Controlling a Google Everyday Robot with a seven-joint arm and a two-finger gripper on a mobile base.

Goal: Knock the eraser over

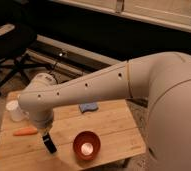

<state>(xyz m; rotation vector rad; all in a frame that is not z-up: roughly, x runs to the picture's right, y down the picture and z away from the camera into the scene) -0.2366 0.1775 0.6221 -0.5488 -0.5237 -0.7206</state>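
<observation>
On the wooden table (pixel 114 125) the eraser (pixel 51 146) stood near the front edge, between the carrot (pixel 25 132) and the copper bowl (pixel 86 145). The gripper (pixel 44 130) hung right above its top, I think to tip it; wide or narrow, I could not tell.

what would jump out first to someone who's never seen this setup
A big white arm stretches from the right across the wooden table, its gripper low at the front left, just above the black eraser. Right of the eraser a shiny copper bowl sits near the front edge, with a blue sponge behind it and an orange carrot at the left.
</observation>
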